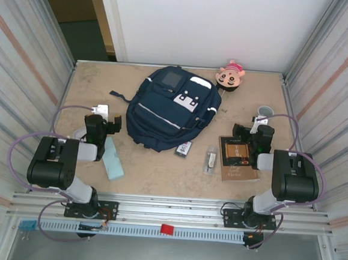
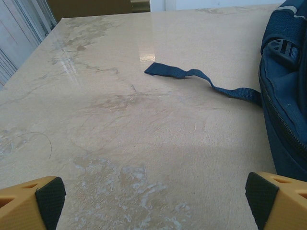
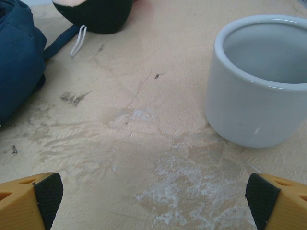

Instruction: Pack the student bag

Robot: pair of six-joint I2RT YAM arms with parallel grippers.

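Student bag [image 1: 169, 108] on table [image 1: 152, 176], centre, toward far edge. Strap [image 1: 119, 95] trails from its left side, flat on table. Plush toy [image 1: 229, 76] just behind bag's far-right corner. Cup [image 1: 265, 111] right of bag, apart. Book [image 1: 238, 160] in front of cup. Small card [image 1: 184, 149] at bag's near edge; slim packet [image 1: 211, 160] between card and book. Pouch [image 1: 114, 159] near-left of bag

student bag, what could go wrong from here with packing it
1. The loose strap trails ahead of the open left tool; it could snag and drag the student bag.
2. The white cup stands close ahead of the open right tool; a forward push might topple it.
3. The bag looks closed, so pushing things at it may just shove it around.
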